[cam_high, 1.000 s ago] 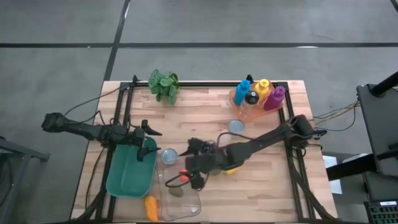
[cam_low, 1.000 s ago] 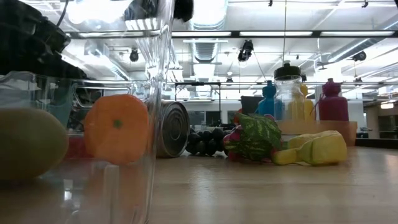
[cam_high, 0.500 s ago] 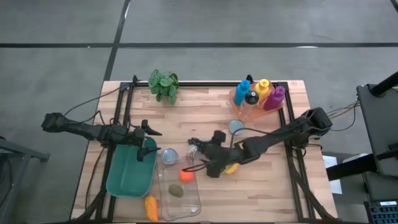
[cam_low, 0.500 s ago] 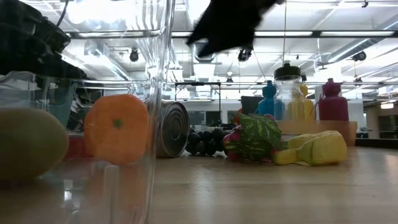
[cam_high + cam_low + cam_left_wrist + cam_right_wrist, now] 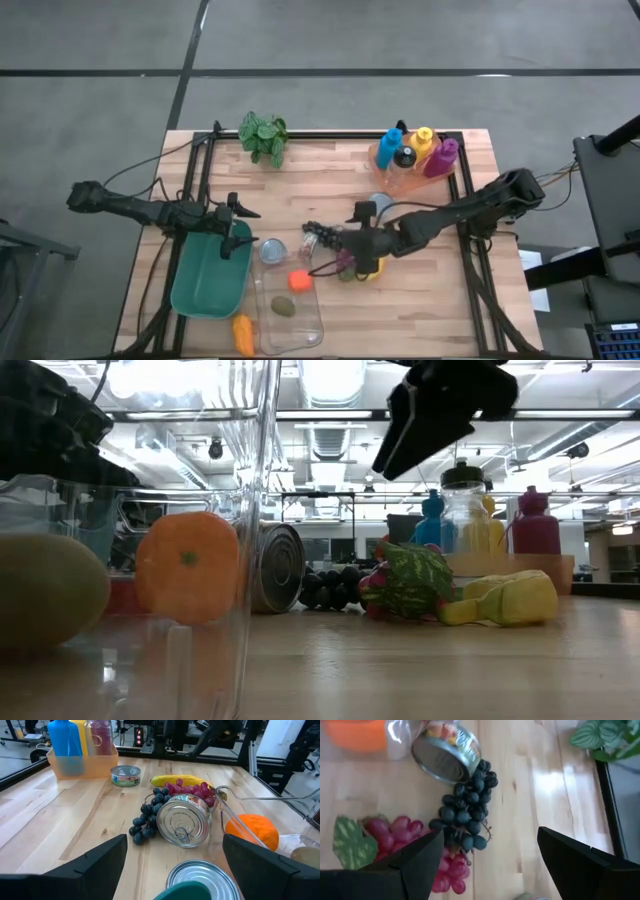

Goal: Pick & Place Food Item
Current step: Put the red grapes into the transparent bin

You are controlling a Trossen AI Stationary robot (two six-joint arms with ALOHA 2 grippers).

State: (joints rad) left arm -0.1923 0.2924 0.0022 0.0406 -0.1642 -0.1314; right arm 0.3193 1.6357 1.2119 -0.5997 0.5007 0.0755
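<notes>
The right pincer [image 5: 322, 240] is held spread and empty above the dark grapes [image 5: 465, 815] and red grapes [image 5: 400, 832], which lie on the table [image 5: 330, 180] beside a tipped can [image 5: 447, 752]. The left pincer [image 5: 240, 222] is spread over the green bin [image 5: 205, 285]. An orange [image 5: 300, 281] is seen inside the clear container [image 5: 305, 330].

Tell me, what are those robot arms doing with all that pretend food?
The right gripper hangs open above the dark grapes and red grapes in the middle of the table, holding nothing. It looks ready to pick some up. An orange and a greenish fruit already lie in the clear container. The left gripper waits open by the green bin, near a tipped-over can.
</notes>
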